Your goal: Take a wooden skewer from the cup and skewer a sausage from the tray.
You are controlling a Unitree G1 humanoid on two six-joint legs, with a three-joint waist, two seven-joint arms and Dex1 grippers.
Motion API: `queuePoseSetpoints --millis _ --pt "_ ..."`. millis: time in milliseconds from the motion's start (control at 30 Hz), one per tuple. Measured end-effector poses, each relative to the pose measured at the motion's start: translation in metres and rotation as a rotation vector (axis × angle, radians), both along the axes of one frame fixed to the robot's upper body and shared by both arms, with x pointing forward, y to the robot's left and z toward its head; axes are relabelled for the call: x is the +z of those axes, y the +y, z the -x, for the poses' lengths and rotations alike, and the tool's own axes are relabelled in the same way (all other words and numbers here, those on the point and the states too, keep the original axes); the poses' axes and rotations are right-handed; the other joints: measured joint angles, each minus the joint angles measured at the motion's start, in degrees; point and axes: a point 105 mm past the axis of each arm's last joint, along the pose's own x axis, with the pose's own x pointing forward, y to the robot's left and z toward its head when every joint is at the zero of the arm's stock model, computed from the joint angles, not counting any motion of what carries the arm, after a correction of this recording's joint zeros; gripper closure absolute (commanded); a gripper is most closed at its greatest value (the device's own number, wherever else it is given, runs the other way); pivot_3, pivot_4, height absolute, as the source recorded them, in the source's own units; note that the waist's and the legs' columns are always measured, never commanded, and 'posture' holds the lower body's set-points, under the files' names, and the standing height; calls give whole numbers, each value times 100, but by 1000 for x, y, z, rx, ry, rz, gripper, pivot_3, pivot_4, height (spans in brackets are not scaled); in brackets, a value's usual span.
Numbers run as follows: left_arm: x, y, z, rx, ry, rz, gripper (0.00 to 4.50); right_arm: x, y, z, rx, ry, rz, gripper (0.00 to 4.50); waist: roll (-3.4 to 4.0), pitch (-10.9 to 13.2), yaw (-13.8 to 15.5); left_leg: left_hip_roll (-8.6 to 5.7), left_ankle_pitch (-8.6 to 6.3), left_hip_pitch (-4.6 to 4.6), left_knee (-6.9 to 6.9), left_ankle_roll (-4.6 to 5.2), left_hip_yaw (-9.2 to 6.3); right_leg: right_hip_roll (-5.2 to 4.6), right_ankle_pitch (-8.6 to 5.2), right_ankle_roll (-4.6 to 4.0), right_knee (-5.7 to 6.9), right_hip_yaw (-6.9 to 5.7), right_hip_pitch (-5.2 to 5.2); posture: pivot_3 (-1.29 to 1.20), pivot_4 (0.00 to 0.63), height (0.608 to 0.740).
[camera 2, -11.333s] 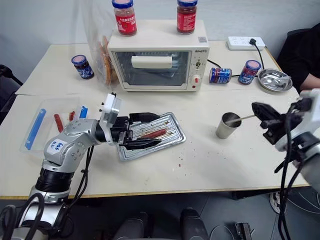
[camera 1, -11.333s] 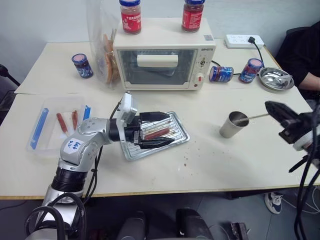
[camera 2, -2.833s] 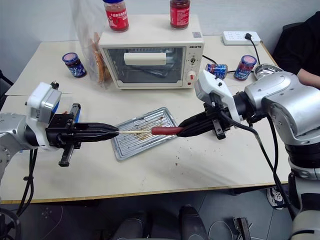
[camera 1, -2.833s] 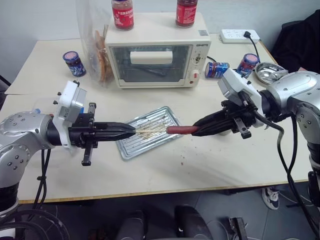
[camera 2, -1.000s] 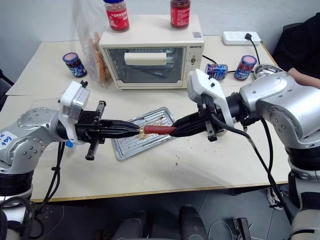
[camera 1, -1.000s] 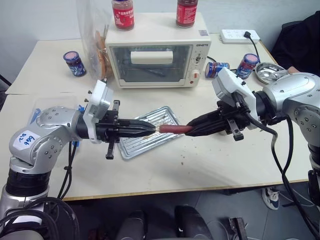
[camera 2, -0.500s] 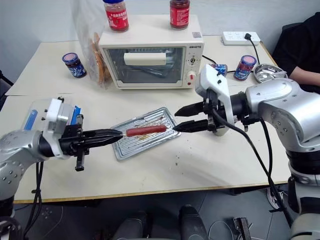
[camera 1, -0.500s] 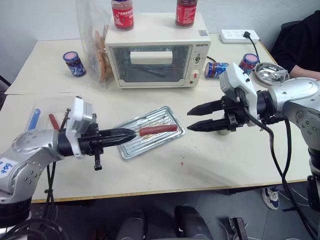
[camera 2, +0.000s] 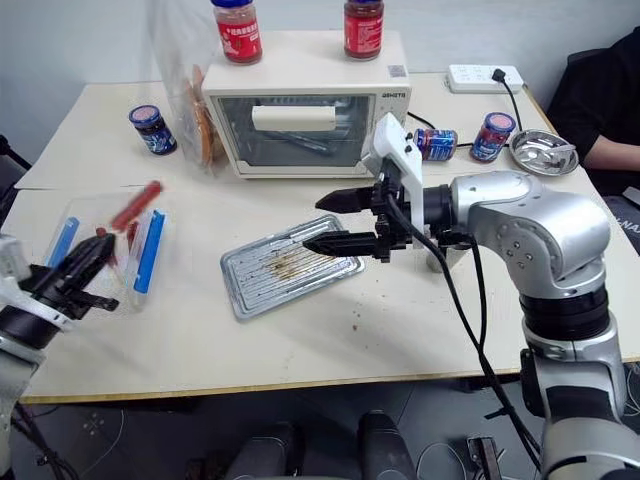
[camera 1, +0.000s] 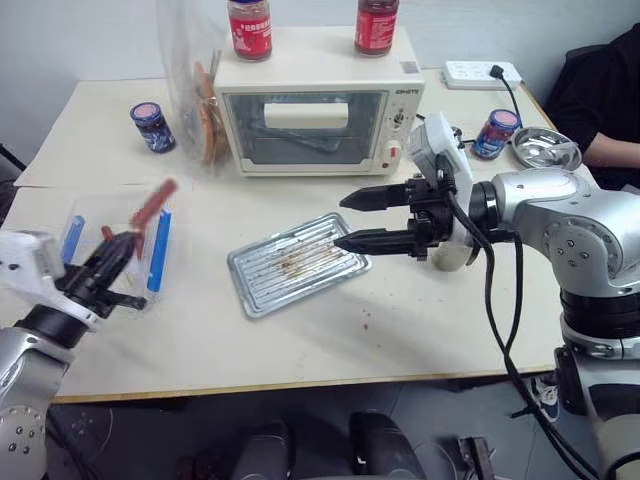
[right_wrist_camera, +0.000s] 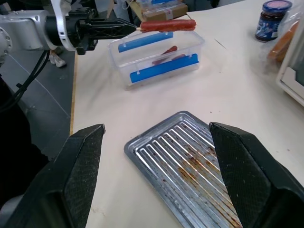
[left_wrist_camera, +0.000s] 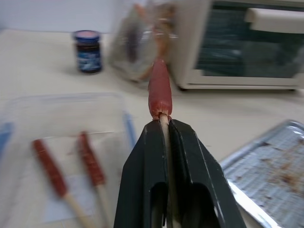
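sausage on the stick, over the box

sausage sits speared on the skewer, and the left claw is pressed together on the skewer's bare end, just behind the meat. it hangs above the clear box at the table's left side, with two other stick sausages lying inside. the tray is bare now but for brown smears.

the spearing looks done, so the step in hand seems to be carrying the piece off and setting it down. to do it well, hold the stick level or tip-up so the sausage does not slide off, keep the pinch firm and low on the wood, and move smoothly; a jerk could swing the weight round in the claw. lower it clear of the box rim before letting go.

the right claw is spread wide over the tray's right end, holding nothing, touching nothing. the cup stands mostly hidden behind that arm.
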Motion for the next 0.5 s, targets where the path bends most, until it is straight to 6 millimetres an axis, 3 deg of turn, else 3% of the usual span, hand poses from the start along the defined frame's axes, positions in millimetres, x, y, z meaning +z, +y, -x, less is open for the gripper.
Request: queuePoseSetpoints --millis 133,267,367,500 --pt "-12 26 -7 172 39 34 4500 1 4 0 7 3 -13 832 -5 -3 26 0 -1 0 3 1 0 1 0 0 2 -1 0 0 150 740" --pt "-21 32 -23 208 78 53 4500 2 6 -1 7 5 -22 832 -6 -3 75 -1 -1 -1 6 1 0 1 0 0 2 -2 -1 0 150 740" --pt "-29 33 -33 205 104 71 3790 2 6 -1 2 4 -23 773 -7 -4 95 -1 -2 -2 6 1 0 0 0 0 2 -2 -1 0 150 740" --pt "-22 29 -35 165 93 50 2821 1 5 -3 -13 4 -17 773 -8 -4 79 1 -3 -2 0 -1 1 1 0 0 1 -2 -5 0 150 740"
